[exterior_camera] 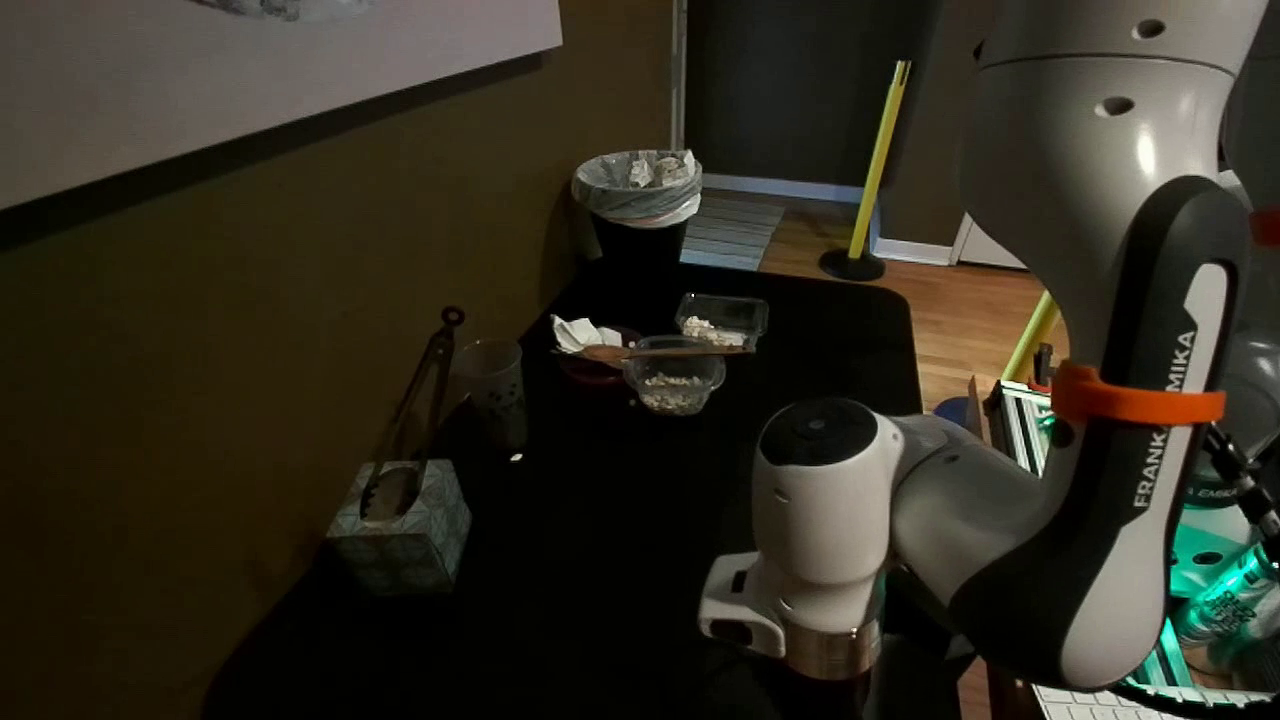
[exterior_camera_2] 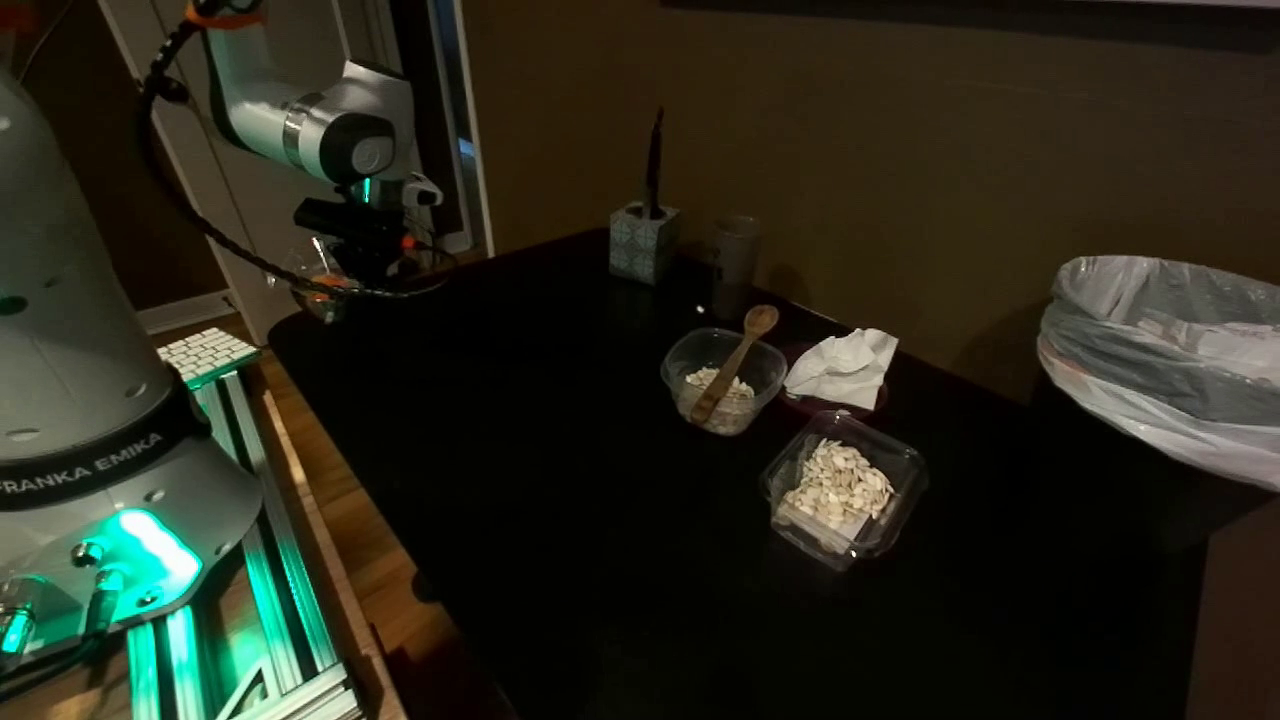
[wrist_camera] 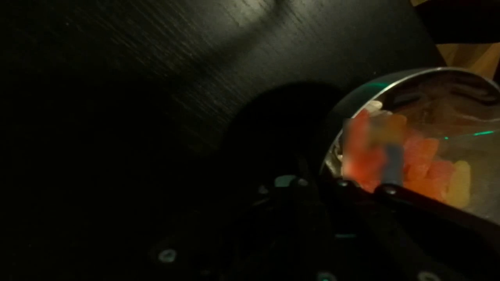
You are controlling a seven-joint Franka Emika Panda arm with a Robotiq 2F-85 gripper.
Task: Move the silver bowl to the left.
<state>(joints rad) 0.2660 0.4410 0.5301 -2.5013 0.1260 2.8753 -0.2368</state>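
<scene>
The silver bowl (wrist_camera: pixel 433 113) fills the right side of the wrist view, with orange-red and yellow pieces inside. My gripper (wrist_camera: pixel 322 181) is at the bowl's near rim, which runs between the dark fingertips; it looks shut on that rim. The fingers are very dark and their contact is hard to see. A round shadow on the table beside the bowl suggests it is raised. In an exterior view the bowl (exterior_camera_2: pixel 322 290) hangs below the gripper (exterior_camera_2: pixel 352 272), above the table's far corner. In an exterior view the arm hides the gripper, and the bowl does not show (exterior_camera: pixel 830 560).
On the black table (exterior_camera_2: pixel 520 450) stand a tissue box (exterior_camera_2: pixel 643 243) with tongs, a tall cup (exterior_camera_2: pixel 736 262), clear tubs of seeds (exterior_camera_2: pixel 725 400) (exterior_camera_2: pixel 845 490), a wooden spoon (exterior_camera_2: pixel 735 365) and a napkin (exterior_camera_2: pixel 845 368) in a dark red bowl. A bin (exterior_camera: pixel 640 195) stands beyond.
</scene>
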